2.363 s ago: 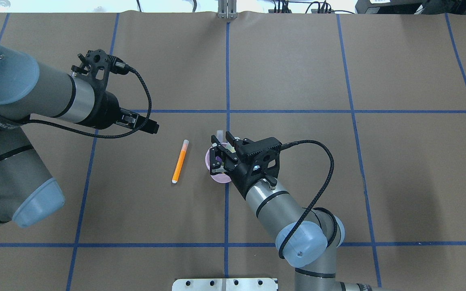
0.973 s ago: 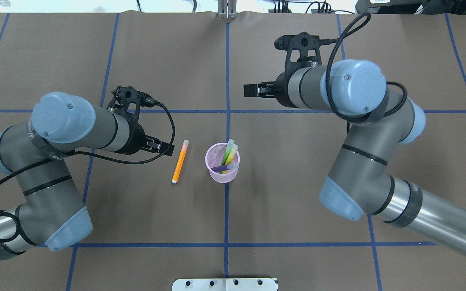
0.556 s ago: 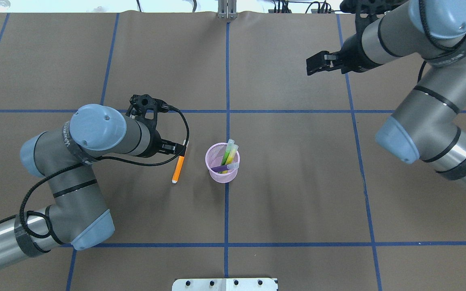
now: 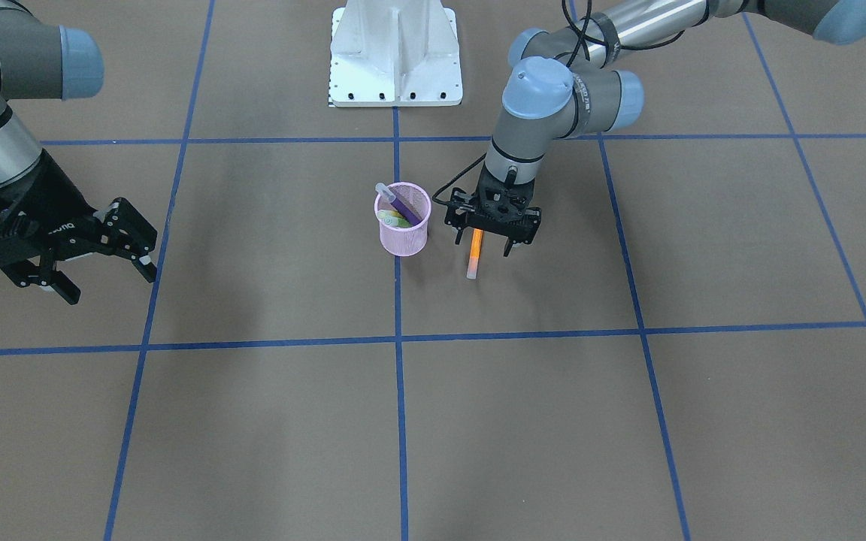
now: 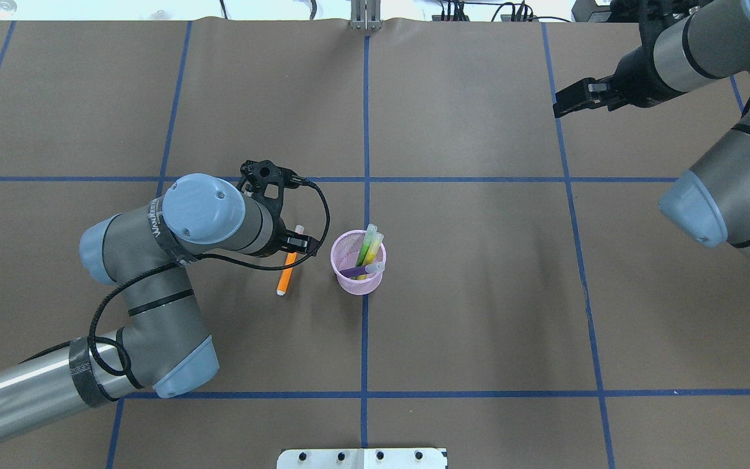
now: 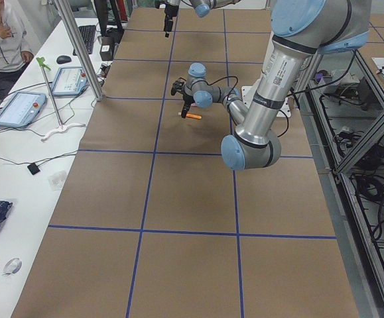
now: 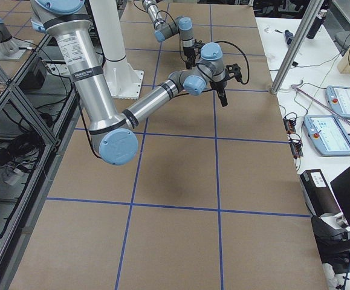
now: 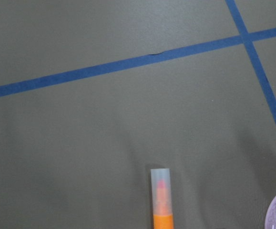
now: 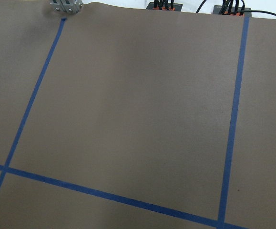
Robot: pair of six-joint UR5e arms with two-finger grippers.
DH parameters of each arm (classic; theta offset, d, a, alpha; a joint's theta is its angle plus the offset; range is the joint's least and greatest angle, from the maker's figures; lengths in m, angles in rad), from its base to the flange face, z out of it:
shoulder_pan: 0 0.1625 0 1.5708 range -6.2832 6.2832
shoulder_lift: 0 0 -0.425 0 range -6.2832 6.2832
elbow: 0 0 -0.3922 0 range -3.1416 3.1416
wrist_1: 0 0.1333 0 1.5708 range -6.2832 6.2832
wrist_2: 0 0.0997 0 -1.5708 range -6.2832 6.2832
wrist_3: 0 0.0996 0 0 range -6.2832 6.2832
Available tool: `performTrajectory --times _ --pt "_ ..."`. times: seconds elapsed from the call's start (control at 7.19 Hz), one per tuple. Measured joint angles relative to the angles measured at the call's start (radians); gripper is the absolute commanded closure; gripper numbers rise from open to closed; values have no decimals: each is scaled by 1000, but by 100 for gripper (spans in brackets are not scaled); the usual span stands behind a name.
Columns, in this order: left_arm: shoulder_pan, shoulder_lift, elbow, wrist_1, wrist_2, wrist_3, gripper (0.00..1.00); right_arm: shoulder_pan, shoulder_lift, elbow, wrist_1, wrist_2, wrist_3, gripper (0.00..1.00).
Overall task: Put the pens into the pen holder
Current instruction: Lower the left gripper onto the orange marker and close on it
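1. There are four pens and one pen holder, a pink mesh cup standing upright near the middle of the desk.
2. Three pens stand slanted inside the cup: one purple pen, one green pen and one pale yellow pen. Their clear caps lean on or poke over the rim, and their lower ends show only dimly through the mesh.
3. The one orange pen lies flat on the desk just beside the cup, on the robot's left of it and apart from it.
4. The left gripper hangs right over the orange pen with its fingers spread, one on each side of the barrel. Whether they touch the pen cannot be made out.
5. From overhead the left wrist covers the pen's middle, so only its cap tip and lower half show. The left wrist camera sees just the capped end, cut off at the bottom edge, with a sliver of the cup in the corner.
6. The right gripper is well apart from the cup, raised, with its fingers wide apart and nothing between them.
7. In both side views the cup and its pens are too small or too hidden to tell.
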Motion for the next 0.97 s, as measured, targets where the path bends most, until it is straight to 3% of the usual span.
performTrajectory --times 0.42,0.97 --pt "4 -6 24 -1 0 1 51 14 -17 -1 -1 2 -38 1" --pt "4 -8 34 -2 0 16 53 15 -19 -2 -1 0 -43 1"
